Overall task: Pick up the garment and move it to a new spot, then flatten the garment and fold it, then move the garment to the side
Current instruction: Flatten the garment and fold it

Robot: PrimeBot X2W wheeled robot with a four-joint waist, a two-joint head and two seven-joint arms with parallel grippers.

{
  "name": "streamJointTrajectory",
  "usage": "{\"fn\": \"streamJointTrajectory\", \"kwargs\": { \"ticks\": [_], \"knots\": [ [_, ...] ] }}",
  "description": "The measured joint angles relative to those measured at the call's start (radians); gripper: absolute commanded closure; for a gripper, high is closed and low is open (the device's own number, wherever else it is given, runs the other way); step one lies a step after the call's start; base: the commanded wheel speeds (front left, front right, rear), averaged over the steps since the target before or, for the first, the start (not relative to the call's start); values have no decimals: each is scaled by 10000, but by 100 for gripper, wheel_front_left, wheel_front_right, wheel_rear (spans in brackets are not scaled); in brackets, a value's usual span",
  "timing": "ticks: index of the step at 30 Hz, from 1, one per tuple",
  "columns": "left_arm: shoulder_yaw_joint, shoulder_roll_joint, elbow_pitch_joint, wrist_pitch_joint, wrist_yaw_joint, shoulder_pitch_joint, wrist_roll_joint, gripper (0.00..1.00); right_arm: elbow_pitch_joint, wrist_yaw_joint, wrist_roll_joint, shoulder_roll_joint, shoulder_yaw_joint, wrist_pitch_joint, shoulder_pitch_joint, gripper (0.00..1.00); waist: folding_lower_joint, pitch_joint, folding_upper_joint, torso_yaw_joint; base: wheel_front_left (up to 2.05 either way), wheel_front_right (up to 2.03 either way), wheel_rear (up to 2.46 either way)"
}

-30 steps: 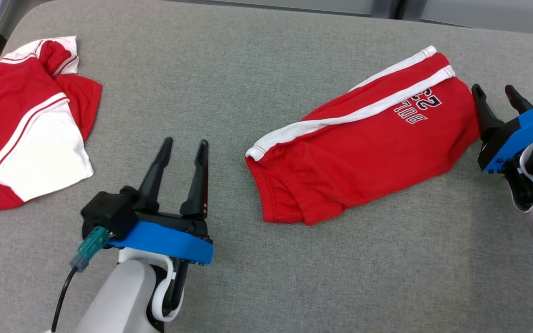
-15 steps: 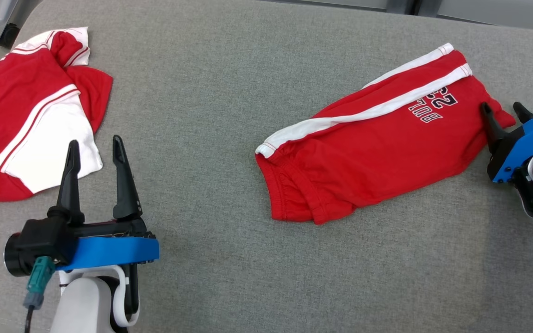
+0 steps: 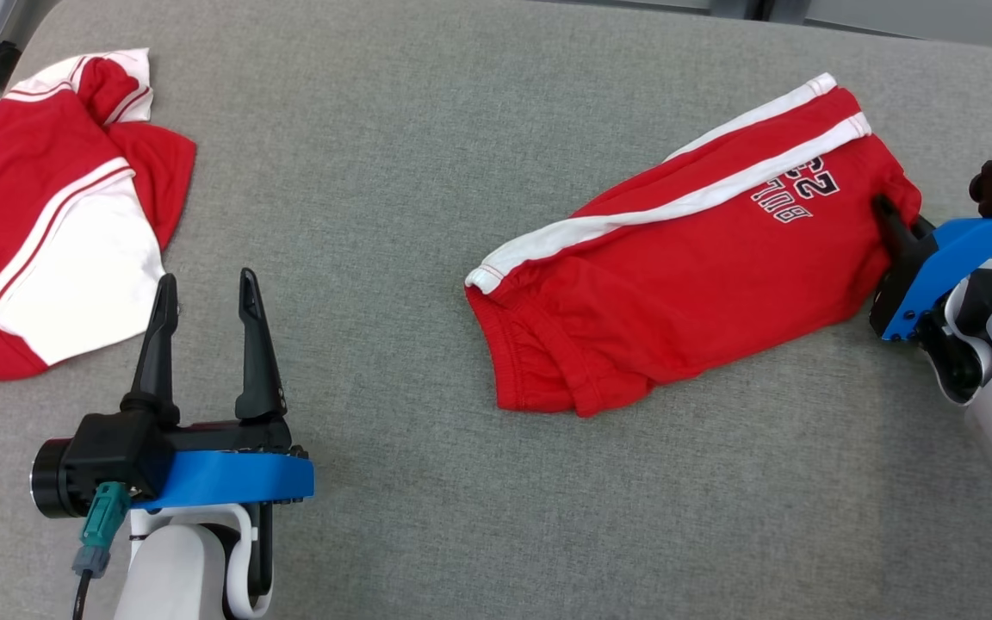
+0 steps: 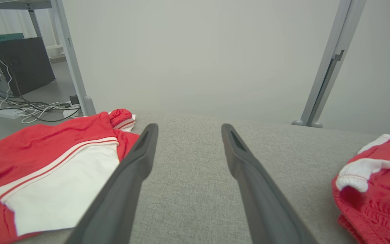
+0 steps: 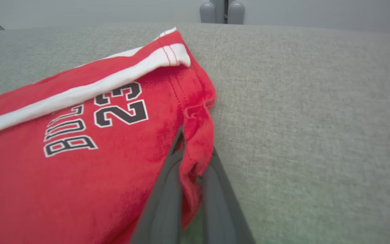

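Shorts (image 3: 677,275) lie flat on counter (image 3: 427,155), right of centre. Long axis diagonal: waistband near-left, leg hems far-right, white stripes along far edge. R tool (image 3: 902,222) clamped on the right hem corner, fold of cloth btwn fingers. L tool (image 3: 208,277) wide, holding nothing, over bare counter. Red/white shirt (image 3: 48,215) at far left, well apart from shorts.

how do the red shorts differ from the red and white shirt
The red shorts bear black "23" lettering and white stripes; the red and white shirt shows a broad white panel, no lettering. The shorts lie fairly flat; the shirt is rumpled. The right gripper is shut on the shorts' edge; the shirt is unheld, the open left gripper near it. Both rest on the grey surface.
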Motion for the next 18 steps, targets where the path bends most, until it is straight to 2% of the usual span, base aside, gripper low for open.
{"fn": "streamJointTrajectory", "kwargs": {
  "ticks": [7, 18],
  "knots": [
    [31, -4, 117, 0, -8, -13, 148, 0, -439, 0, 569, -50, 4, -775, 363, 100, 0, -322, -1, -314, 0, 0, 0],
    [297, -10, 251, 0, -144, 298, 443, 0, -2052, 0, 2013, -301, -111, -1632, 2474, 100, -1, -932, -1, -1266, 0, 0, 0]
  ]
}}
